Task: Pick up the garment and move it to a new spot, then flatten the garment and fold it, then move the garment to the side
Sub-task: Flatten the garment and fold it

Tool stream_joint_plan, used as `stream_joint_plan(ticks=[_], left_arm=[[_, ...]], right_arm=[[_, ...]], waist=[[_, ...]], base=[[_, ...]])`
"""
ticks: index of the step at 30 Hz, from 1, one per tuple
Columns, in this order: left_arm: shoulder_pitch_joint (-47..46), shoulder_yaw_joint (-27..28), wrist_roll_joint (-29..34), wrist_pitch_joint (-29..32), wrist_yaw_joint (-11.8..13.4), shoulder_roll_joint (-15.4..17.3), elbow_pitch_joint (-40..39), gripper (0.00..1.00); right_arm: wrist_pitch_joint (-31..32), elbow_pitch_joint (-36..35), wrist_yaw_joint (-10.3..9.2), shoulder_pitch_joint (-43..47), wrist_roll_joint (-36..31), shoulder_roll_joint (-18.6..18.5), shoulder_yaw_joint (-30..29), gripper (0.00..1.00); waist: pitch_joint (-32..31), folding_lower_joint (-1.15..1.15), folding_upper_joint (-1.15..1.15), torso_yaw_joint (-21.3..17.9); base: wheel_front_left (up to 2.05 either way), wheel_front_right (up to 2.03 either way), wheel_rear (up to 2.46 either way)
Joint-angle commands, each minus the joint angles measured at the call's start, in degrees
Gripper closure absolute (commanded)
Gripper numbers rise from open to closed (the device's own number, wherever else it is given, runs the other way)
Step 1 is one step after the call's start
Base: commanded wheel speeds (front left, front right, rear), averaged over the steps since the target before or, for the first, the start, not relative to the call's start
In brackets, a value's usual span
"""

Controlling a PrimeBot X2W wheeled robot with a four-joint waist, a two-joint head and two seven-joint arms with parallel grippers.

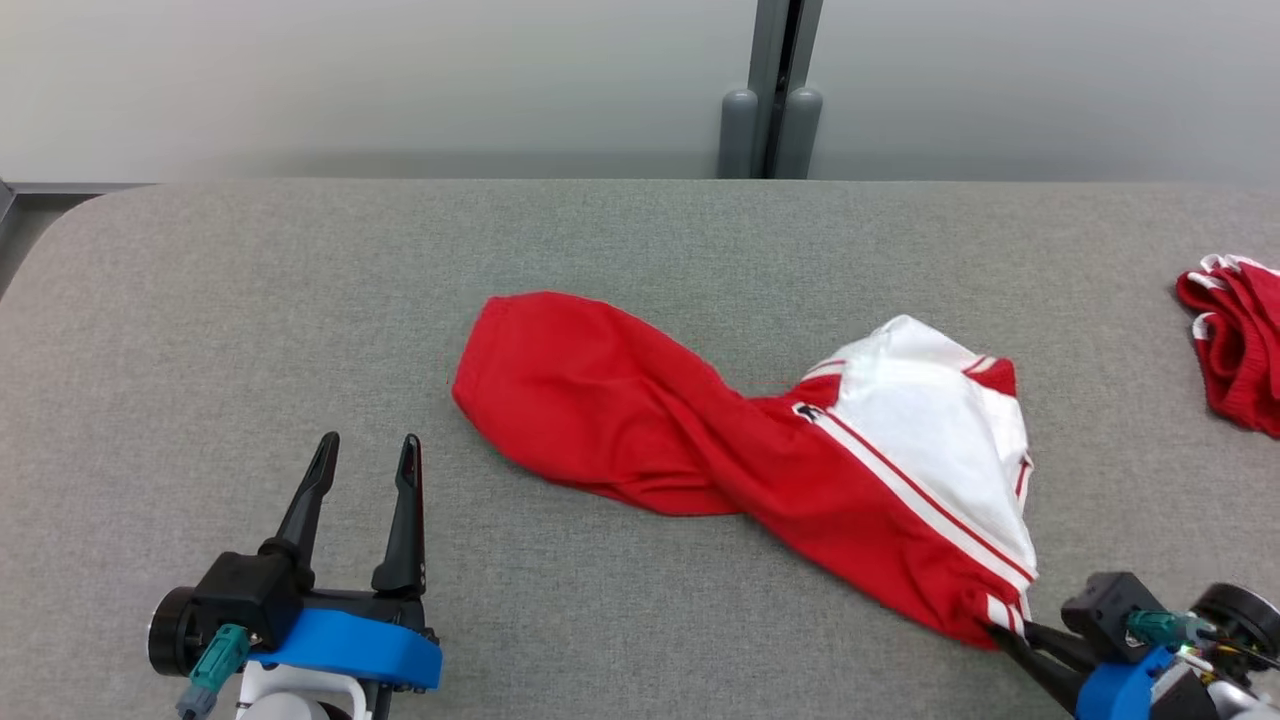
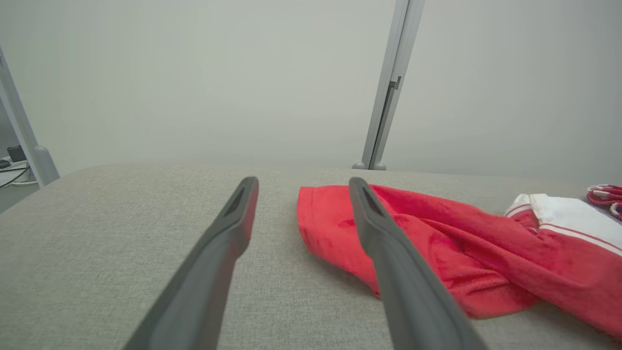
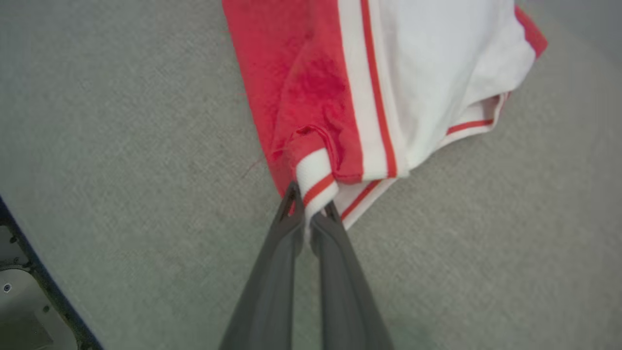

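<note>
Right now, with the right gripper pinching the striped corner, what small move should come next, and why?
Probably open the right gripper and move it up to the white part of the garment. The right gripper is shut on one striped hem corner, and the cloth lies twisted mid-length; a new grip would likely let it lift spread.

Garment [image 1: 700,430] lies across the middle of the desk [image 1: 250,300], one end toward centre-left, the other running out to the near right. Right gripper [image 1: 1000,630] sits at the desk's near right, tips on the garment's nearest corner. Left gripper [image 1: 369,440] is at the near left, apart from the garment, whose left end lies ahead and to its right. At the far right edge, well apart, sits a second bundle of cloth [image 1: 1235,340]. Behind the desk stands a post [image 1: 770,120].
</note>
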Motion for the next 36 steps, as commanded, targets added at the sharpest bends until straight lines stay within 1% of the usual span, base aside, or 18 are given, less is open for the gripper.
stream_joint_plan(ticks=[1,2,4,6,9,10,12,13,14,17,19,23,27,32,36], left_arm=[[0.1,0.3,-0.1,-0.3,0.2,0.2,-0.1,0.00],[0.1,0.3,-0.2,-0.3,0.2,0.3,-0.1,0.00],[0.0,0.4,-0.2,-0.3,0.2,0.3,-0.1,0.00],[0.0,0.5,-0.2,-0.3,0.3,0.4,-0.2,0.00],[0.2,0.4,-0.2,-0.3,0.3,0.5,-0.2,0.00],[0.2,0.4,-0.2,-0.3,0.3,0.5,-0.1,0.00],[0.2,0.4,-0.3,-0.3,0.3,0.7,-0.2,0.00],[0.2,0.4,-0.3,-0.3,0.3,0.7,-0.3,0.00],[0.2,0.4,-0.3,-0.3,0.3,0.7,-0.3,0.00],[-0.4,0.3,-0.2,-0.3,0.3,1.0,-0.5,0.00],[-0.9,0.3,-0.2,-0.3,0.3,1.1,-0.7,0.00],[-1.5,-0.1,0.0,-0.2,0.2,1.3,-1.0,0.00],[-2.4,-0.4,0.0,-0.1,0.1,1.4,-1.2,0.00],[-3.3,-0.8,0.0,0.0,0.0,1.6,-1.0,0.00],[-3.3,-1.0,0.0,0.0,0.1,1.8,-0.9,0.00]], right_arm=[[1.2,0.0,0.01,2.2,1.2,0.8,-1.9,0.68],[2.2,0.0,0.01,3.8,1.8,1.4,-3.5,0.00],[3.6,-0.5,0.01,6.2,3.3,2.9,-7.1,0.00],[4.2,-1.4,0.01,8.3,4.6,4.6,-12.2,0.00],[5.0,-3.5,0.02,11.1,6.4,9.0,-21.5,0.00],[5.9,-4.3,0.01,12.0,7.3,10.8,-24.4,0.00],[8.6,-5.4,0.00,12.3,7.3,13.1,-29.6,0.00],[10.4,-6.0,0.01,12.1,6.5,14.3,-31.2,0.00],[10.4,-6.0,0.01,12.1,6.5,14.3,-31.2,0.00],[16.3,-6.5,0.02,9.6,4.3,18.0,-35.0,0.00],[19.2,-6.1,0.01,6.9,2.6,20.4,-37.3,0.00],[24.0,-1.1,0.02,0.7,-1.7,25.6,-40.9,0.00],[26.5,5.7,0.02,-5.5,-5.9,30.2,-43.8,0.00],[26.0,14.3,0.02,-11.7,-11.2,33.2,-48.2,0.00],[25.5,19.1,0.02,-14.8,-13.5,34.6,-50.3,0.00]], waist=[[-0.1,0.01,0.00,-0.3],[-0.1,0.01,0.00,-0.4],[-0.2,0.01,0.00,-0.6],[-0.3,0.01,0.00,-0.9],[-0.6,0.01,0.00,-1.0],[-0.7,0.01,0.00,-1.0],[-0.7,0.01,0.00,-1.1],[-0.6,0.01,0.00,-1.2],[-0.6,0.01,0.00,-1.2],[-0.1,0.01,0.00,-1.1],[0.4,0.01,0.00,-1.0],[1.8,0.01,0.00,-0.5],[3.2,0.01,0.00,0.3],[4.4,0.01,0.00,1.5],[4.8,0.01,0.00,2.4]], base=[[0.00,0.00,0.00],[0.00,0.00,0.00],[0.00,0.00,0.00],[0.00,0.00,0.00],[0.00,0.00,0.00],[0.00,0.00,0.00],[0.00,0.00,0.00],[0.00,0.00,0.00],[0.00,0.00,0.00],[0.00,0.00,0.00],[0.00,0.00,0.00],[0.00,0.00,0.00],[0.00,0.00,0.00],[0.00,0.00,0.00],[0.00,0.00,0.00]])
